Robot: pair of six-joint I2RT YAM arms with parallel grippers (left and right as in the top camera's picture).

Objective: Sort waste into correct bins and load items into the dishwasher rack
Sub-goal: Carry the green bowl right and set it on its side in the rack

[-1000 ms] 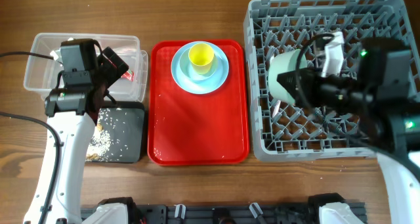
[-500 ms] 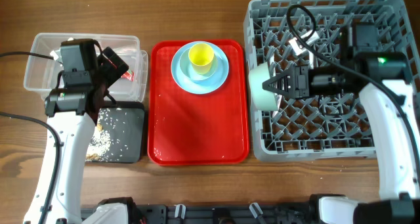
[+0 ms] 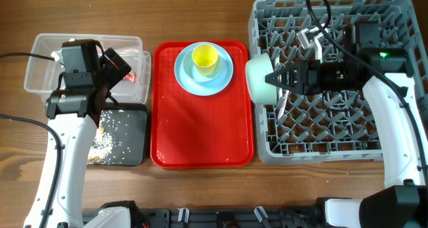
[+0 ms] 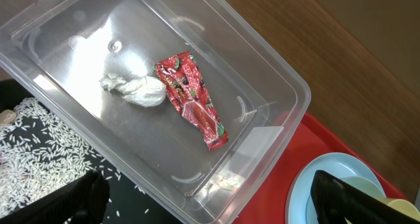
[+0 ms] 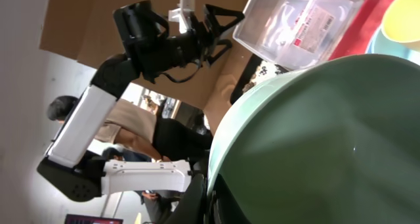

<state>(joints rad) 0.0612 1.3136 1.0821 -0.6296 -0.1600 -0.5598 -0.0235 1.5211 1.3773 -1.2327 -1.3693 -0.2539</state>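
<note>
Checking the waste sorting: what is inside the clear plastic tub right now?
In the clear tub lie a red-and-white wrapper and a crumpled white tissue, side by side on its floor. From overhead, the left arm covers part of it.

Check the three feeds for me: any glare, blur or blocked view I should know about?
Overhead: sharp, evenly lit, soft sheen on the bright red serving tray. Left wrist: glare patches on the clear plastic rectangular tub, yet the crinkled red-and-white wrapper and crumpled white tissue read clearly. Right wrist: tilted, the pale green bowl fills the lower right of the frame; left edge washed out.
</note>
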